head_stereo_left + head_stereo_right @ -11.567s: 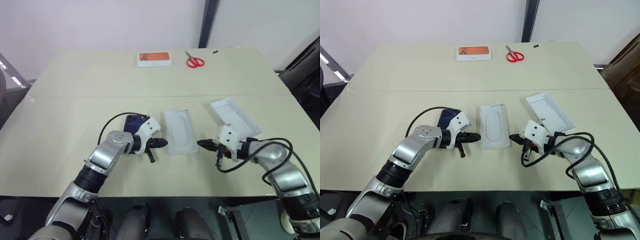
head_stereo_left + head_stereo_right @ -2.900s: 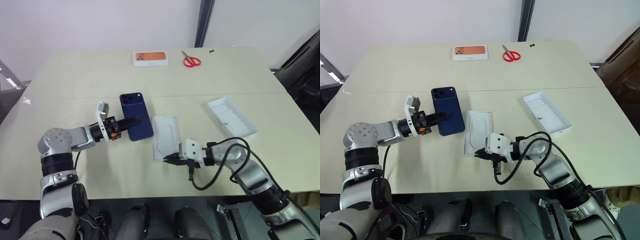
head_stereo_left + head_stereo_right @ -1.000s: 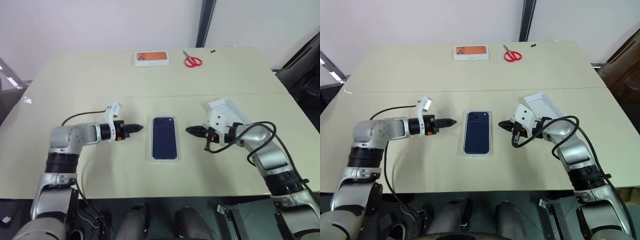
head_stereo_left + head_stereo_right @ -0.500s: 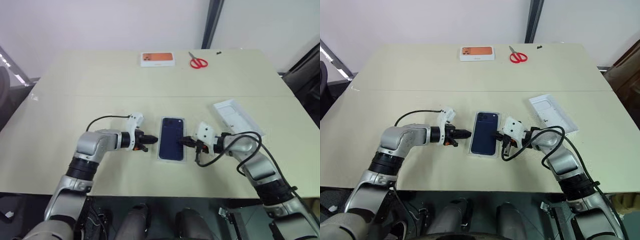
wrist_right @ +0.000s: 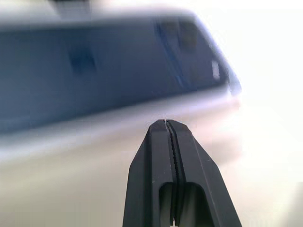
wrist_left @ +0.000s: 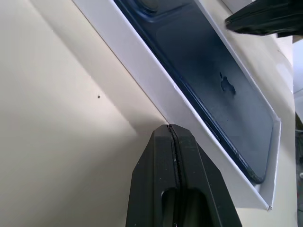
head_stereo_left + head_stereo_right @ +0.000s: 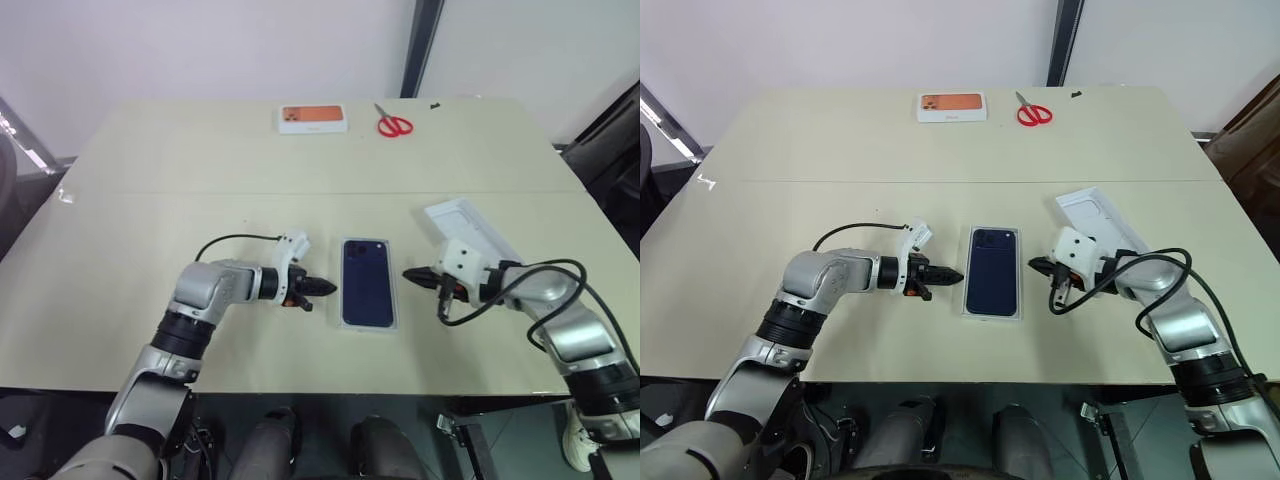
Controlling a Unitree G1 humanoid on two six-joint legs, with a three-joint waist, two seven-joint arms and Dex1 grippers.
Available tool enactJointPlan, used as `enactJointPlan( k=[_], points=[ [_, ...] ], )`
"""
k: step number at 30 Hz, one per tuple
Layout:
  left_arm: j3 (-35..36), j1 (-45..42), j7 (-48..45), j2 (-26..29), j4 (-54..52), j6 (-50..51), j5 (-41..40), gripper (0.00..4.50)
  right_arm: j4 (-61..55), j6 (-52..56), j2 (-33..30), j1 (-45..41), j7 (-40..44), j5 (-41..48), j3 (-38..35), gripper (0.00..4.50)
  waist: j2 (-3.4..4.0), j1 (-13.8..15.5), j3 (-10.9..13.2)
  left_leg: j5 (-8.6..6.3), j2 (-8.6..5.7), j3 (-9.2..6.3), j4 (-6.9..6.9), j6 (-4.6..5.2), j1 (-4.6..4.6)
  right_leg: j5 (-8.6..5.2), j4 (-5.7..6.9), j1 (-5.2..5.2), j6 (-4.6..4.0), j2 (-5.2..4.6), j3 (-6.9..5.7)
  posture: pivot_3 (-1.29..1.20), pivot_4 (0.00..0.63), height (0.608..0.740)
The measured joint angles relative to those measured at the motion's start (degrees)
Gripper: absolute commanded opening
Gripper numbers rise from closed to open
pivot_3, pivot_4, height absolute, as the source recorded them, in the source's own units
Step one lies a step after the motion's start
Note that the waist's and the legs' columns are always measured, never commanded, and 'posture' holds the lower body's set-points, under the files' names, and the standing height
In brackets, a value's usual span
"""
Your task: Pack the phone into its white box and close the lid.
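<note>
I see the phone (image 7: 367,279) lying back-up in the white box (image 7: 393,311), mid tabletop (image 7: 150,180). Left end effector (image 7: 331,288) and right end effector (image 7: 408,273) are both clenched, empty, flanking the box. The lid (image 7: 478,232) sits open beyond the right one.

The slim dark navy-blue smartphone (image 7: 368,281) lies flat, back upward, inside the shallow white rectangular cardboard box base (image 7: 347,311), its square camera bump at the far end. A logo shows on its back in the left wrist view. The base sits on the table's near half, thin white walls framing the phone on all sides. The white rectangular lid (image 7: 470,232) lies apart to the right, inside facing up, moulded recess visible, turned at an angle.
</note>
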Motion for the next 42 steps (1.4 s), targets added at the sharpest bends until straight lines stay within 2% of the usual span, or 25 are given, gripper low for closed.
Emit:
enactJointPlan(
  k=[8, 23, 42],
  points=[
    [-0.2, -0.1, 0.2, -3.1, 0.8, 0.2, 0.2, 0.03, -0.1, -0.4, 3.3, 0.0, -0.4, -0.5, 1.1, 0.0, -0.01, 0.1, 0.0, 0.0, 0.01, 0.0, 0.06, -0.01, -0.01, 0.0, 0.0, 0.03, 0.0, 0.01, -0.01, 0.0, 0.15, 0.734],
    [-6.4, -7.5, -3.1, -11.3, 12.5, -7.7, 6.5, 0.03, 3.7, -2.8, -2.9, 0.3, 1.6, -1.7, -2.1, 0.0, -0.01, 0.2, 0.0, -0.06, 0.0, -0.03, 0.36, 0.1, -0.01, -0.02, -0.04, 0.26, 0.04, 0.0, -0.12, 0.0, 0.15, 0.734],
    [-6.1, -8.3, -5.4, -11.9, 15.1, -10.9, 9.0, 0.03, 2.4, -2.5, -3.1, 2.4, 2.0, -2.2, -2.5, 0.0, -0.01, 0.1, 0.0, -0.09, 0.01, -0.04, 0.4, 0.14, 0.01, -0.03, -0.03, 0.27, 0.05, 0.02, -0.11, 0.0, 0.15, 0.734]
  ],
)
